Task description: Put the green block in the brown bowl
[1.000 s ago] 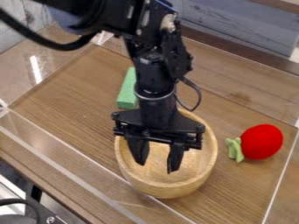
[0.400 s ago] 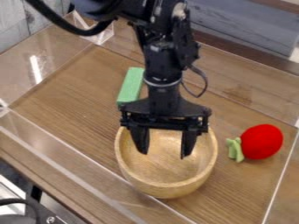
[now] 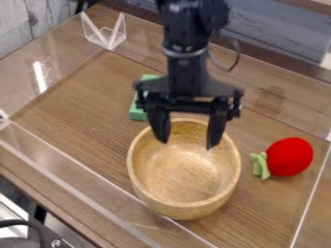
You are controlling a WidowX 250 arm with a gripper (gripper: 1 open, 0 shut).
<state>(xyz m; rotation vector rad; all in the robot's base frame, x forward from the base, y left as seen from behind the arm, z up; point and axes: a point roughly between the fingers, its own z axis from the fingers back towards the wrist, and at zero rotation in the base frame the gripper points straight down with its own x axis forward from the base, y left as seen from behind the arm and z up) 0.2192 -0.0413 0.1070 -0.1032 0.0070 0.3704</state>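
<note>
Brown wooden planks (image 3: 62, 118) lie beneath me; my gripper (image 3: 179, 134) stands wide and holds nothing, its fingertips over the far part of the brown bowl (image 3: 161, 201); the green block (image 3: 138, 100) lies on the wood just beyond the bowl, partly hidden by me; to reach it well, I should clear the rim, centre above the bar, straddle its narrow sides, descend straight and close gently, away from the red fruit (image 3: 289, 156).
</note>
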